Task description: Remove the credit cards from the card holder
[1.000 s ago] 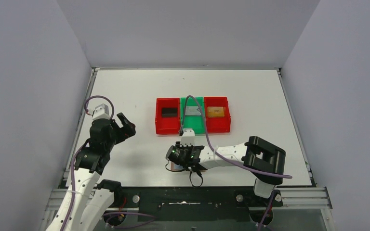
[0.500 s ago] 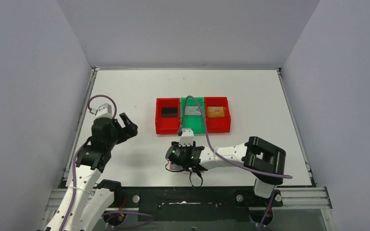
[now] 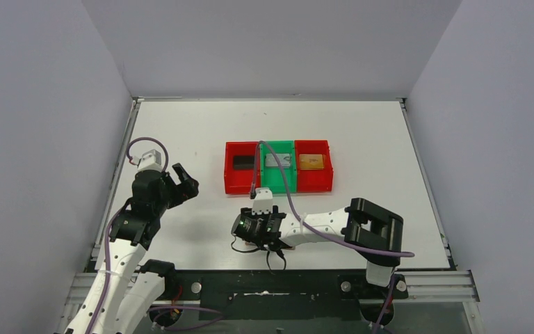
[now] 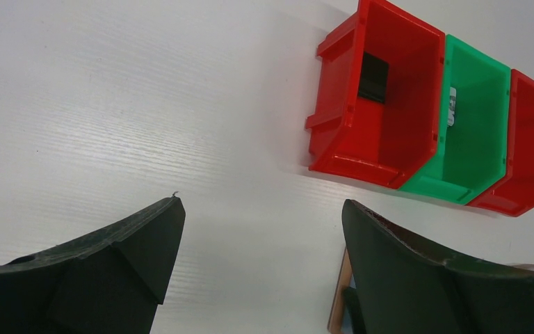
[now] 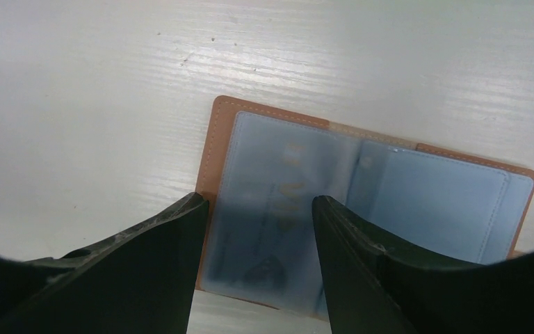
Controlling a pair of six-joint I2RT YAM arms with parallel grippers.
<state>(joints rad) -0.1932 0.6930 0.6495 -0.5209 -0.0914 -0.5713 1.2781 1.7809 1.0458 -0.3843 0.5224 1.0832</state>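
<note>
The card holder lies spread open, inner side up, on the tabletop, at about 6 o'clock from the green bin in the overhead view and mostly hidden there under the right arm. Faint dark marks show through the clear sleeve on its left half, probably a card inside; the right pocket looks plain blue.

The right tool hangs just above that left half, fingers parted and grasping nothing. To do this step well, it should come down with one finger on each face of the card's free edge, pinch the card alone and not the sleeve, then draw it out along the pocket's opening. Which side the pocket opens on I cannot tell.

At 12 o'clock, three bins stand touching in a row: the left red bin holds a black card, the green one a silver-grey card, the right red bin a gold-orange card.

The left tool hovers at 9 o'clock of the bins, released wide and empty. It could pin the leather while the card slides out.
</note>
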